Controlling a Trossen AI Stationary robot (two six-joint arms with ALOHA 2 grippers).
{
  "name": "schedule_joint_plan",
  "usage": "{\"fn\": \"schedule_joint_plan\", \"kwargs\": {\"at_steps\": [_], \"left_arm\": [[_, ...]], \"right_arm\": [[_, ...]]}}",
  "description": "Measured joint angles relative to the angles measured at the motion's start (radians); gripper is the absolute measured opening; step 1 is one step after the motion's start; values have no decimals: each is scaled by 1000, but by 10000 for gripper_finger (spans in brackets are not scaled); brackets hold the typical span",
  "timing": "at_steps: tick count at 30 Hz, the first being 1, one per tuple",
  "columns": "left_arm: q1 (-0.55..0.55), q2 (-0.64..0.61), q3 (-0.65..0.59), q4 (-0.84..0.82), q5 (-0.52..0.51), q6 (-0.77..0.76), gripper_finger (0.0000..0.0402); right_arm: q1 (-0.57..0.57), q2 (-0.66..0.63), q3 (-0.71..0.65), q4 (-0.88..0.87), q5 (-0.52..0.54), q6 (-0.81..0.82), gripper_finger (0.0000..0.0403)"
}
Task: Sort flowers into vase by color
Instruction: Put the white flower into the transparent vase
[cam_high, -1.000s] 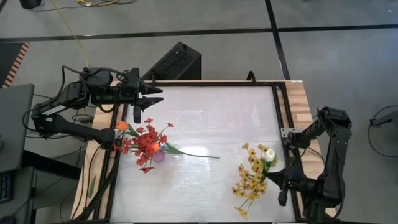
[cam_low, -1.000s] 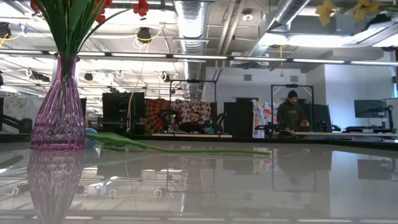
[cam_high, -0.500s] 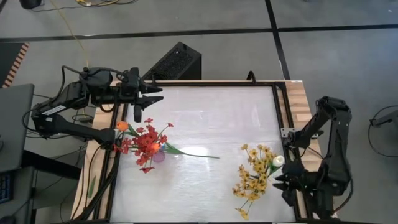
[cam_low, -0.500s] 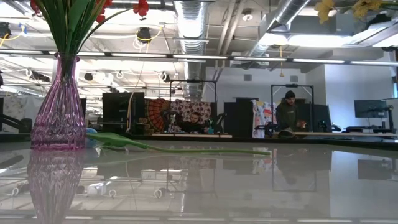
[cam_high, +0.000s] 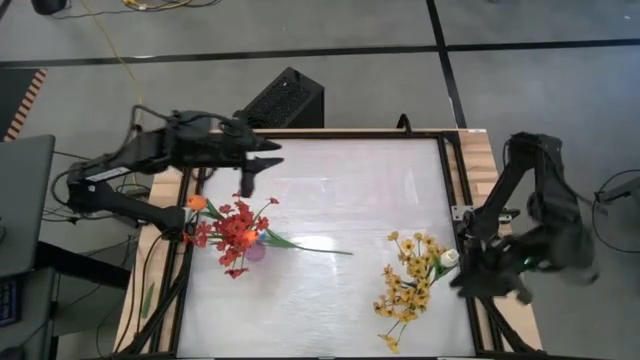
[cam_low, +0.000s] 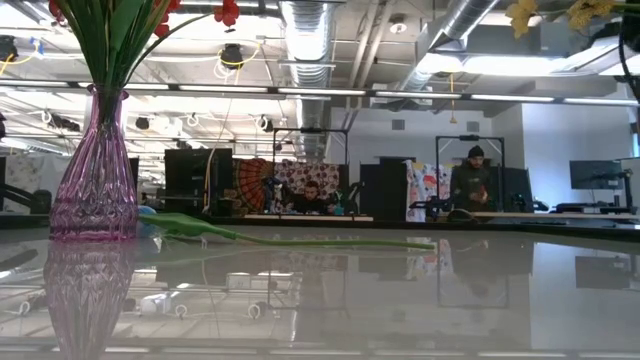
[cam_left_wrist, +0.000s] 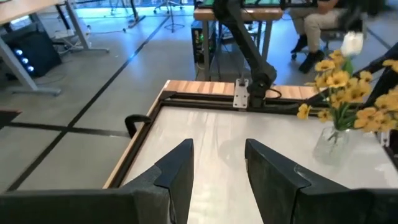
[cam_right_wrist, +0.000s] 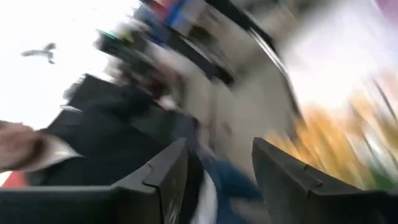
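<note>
White table (cam_high: 340, 190) under both arms, workshop room behind. Purple vase (cam_low: 95, 170) near left table edge, full of red flowers (cam_high: 232, 228); one green stem (cam_high: 315, 248) lying flat just beside this vase. Clear vase (cam_left_wrist: 334, 140) near right edge, holding yellow flowers (cam_high: 408, 278) and one white bud (cam_high: 449, 257). Left gripper (cam_high: 262, 160) above table behind purple vase, fingers apart, empty. Right gripper (cam_right_wrist: 214, 171) past right edge, beside yellow flowers, fingers apart, grasping nothing.

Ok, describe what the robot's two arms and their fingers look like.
Both arms are dark, near-black jointed links. The left arm carries a pale label strip on one link and black cables along it. The right arm is the same dark build. The left gripper has two flat, dark, wedge-shaped fingers; the right gripper matches.
</note>
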Motion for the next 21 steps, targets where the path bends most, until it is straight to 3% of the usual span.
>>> {"fn": "schedule_joint_plan", "kwargs": {"at_steps": [4,6,9,13,16,21], "left_arm": [[0,69,7,41,-3,51,132],[0,80,22,38,-31,65,132],[0,76,42,20,-39,72,132],[0,42,45,-40,-31,64,132],[2,-6,45,-92,-37,58,132],[3,-74,46,-148,-44,39,132]], "right_arm": [[-88,-68,1,315,45,-490,203],[-156,-98,2,417,95,-645,202],[-290,-140,32,391,155,-753,202],[-540,-149,87,199,144,-739,202],[-742,-106,95,91,20,-673,202],[-1066,71,94,44,-351,-602,202]]}}
